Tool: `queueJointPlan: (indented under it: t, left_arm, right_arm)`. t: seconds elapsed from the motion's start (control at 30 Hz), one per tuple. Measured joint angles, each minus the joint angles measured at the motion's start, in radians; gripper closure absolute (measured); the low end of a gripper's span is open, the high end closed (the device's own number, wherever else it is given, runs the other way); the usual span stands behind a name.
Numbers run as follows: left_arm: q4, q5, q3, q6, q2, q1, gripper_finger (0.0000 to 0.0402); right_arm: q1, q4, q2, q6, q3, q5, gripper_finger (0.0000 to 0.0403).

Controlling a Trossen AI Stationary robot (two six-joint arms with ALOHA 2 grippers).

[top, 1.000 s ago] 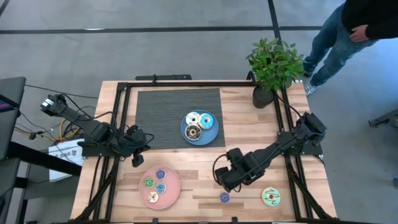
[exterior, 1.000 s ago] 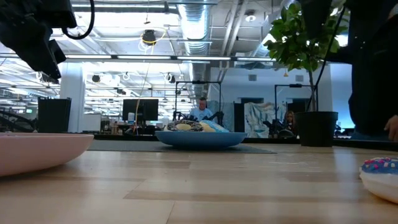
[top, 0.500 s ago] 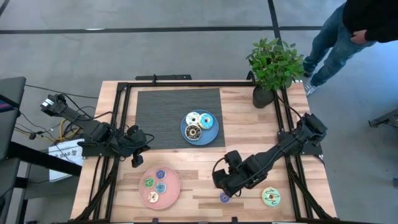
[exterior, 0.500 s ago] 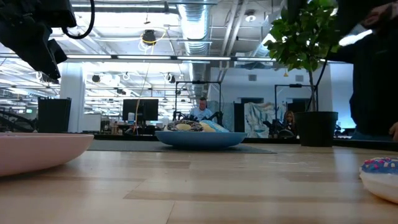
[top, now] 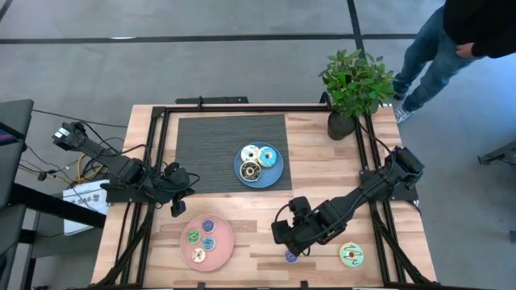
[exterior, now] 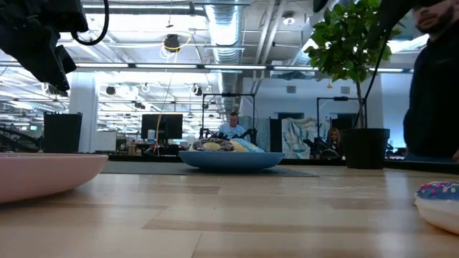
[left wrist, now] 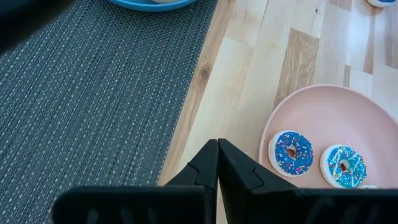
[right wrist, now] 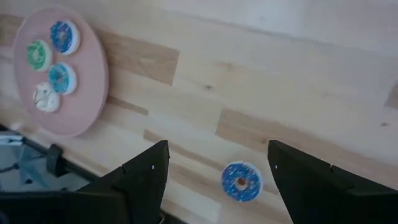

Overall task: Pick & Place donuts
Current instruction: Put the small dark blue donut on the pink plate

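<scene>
Hovering with its fingers spread wide and holding nothing, the right gripper [top: 287, 242] has crept a little to the left since a second ago, and now hovers high near the small blue donut [top: 291, 256] lying loose on the bench [top: 322, 169]. Nothing else has moved: the left gripper [top: 178, 201] waits pressed together near the left edge, beside the pink plate [top: 222, 242].
</scene>
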Motion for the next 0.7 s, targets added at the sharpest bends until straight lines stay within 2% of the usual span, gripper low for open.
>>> queueJointPlan:
  t: [0.17,0.43,0.7]
  left_arm:
    - [0.000,0.000,0.000,-0.001,0.000,0.000,0.0401]
    - [0.010,0.006,0.000,-0.010,0.001,0.000,0.0401]
    - [0.029,0.014,0.000,-0.002,0.001,0.000,0.0401]
  right_arm:
    - [0.000,0.053,0.028,0.000,0.012,-0.014,0.0137]
    - [0.019,0.027,0.137,0.003,0.059,-0.129,0.0137]
    - [0.031,0.010,0.230,0.027,0.132,-0.170,0.0137]
